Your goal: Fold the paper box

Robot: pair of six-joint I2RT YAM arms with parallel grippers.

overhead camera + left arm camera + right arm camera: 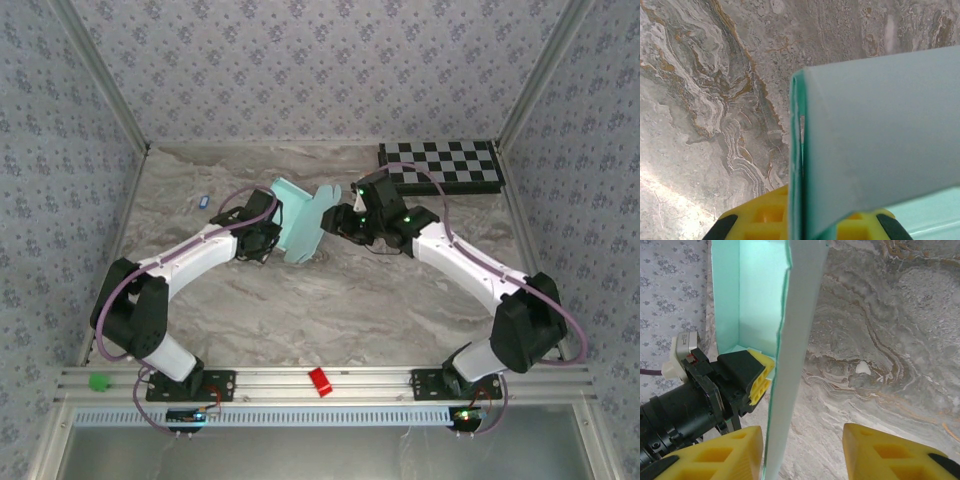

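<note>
The paper box [300, 222] is a pale aqua card sheet held upright above the middle of the marble table, its flaps partly folded. My left gripper [266, 232] is shut on its left side. In the left wrist view the card [875, 130] runs edge-on between the yellow fingers [752, 220], pinched tight. My right gripper [337, 218] is at the sheet's right side. In the right wrist view it [802, 455] stands open around a narrow flap [795, 365], which sits close to the left finger [715, 455] with a wide gap to the right one. The left gripper [747, 377] shows behind the card.
A black-and-white checkered board [445, 165] lies at the back right. A small blue item [203, 200] sits at the back left. A red piece [319, 381] and a green piece [98, 381] rest on the front rail. Patterned walls [60, 130] enclose the table.
</note>
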